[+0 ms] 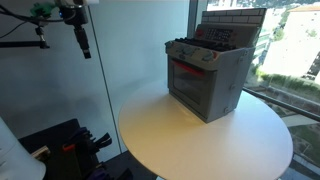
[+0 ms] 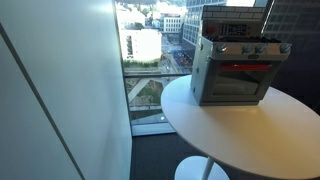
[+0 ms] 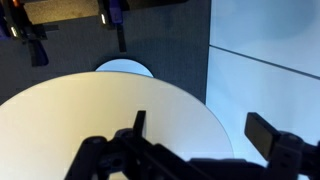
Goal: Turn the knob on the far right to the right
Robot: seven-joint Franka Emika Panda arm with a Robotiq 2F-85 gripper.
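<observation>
**Long reach to a tiny target**

The toy stove [image 1: 207,75] stands on a round table [image 1: 200,140], with its knobs [image 2: 250,50] in a row along the stove's upper front. The gripper [image 3: 200,128] hangs well away from the stove, jaws spread wide. From here it could catch a neighbouring knob or shove the light stove aside. The knobs are too small to tell apart, and the wrist view misses the stove altogether.

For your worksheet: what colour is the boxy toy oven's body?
Boxy toy oven: grey, best in an exterior view.
</observation>
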